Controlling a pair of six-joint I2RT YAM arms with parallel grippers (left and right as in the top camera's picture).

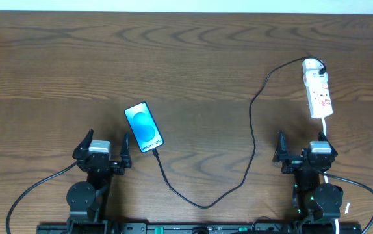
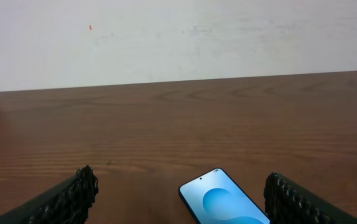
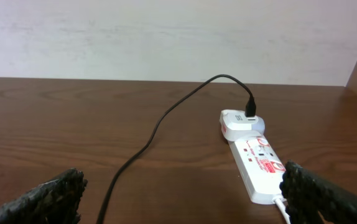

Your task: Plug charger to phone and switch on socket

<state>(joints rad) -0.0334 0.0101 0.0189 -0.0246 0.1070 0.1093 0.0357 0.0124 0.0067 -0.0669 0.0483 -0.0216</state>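
A dark brown wooden table (image 1: 193,58) with a wavy grain fills the overhead view, and the wrist views show a plain pale wall behind its far edge (with a tiny red speck on it in the left wrist view).

The phone (image 1: 143,128) lies flat and slightly skewed, its blue screen up. The dark text at its near end begins "Galaxy S2". The red marks on the socket (image 1: 319,91) cannot be read.

The left gripper (image 1: 107,138) stands wide open and holds nothing. The phone lies just ahead of it, toward its right finger and clear of both. The right gripper (image 1: 307,144) is also spread wide and empty. The socket lies ahead of it, near its right finger, with its white cord (image 1: 324,127) running back past that finger.

The charger (image 1: 252,136) runs from a white adapter (image 1: 312,65) at the socket's far end in a long loop, and its other end meets the phone's near edge.
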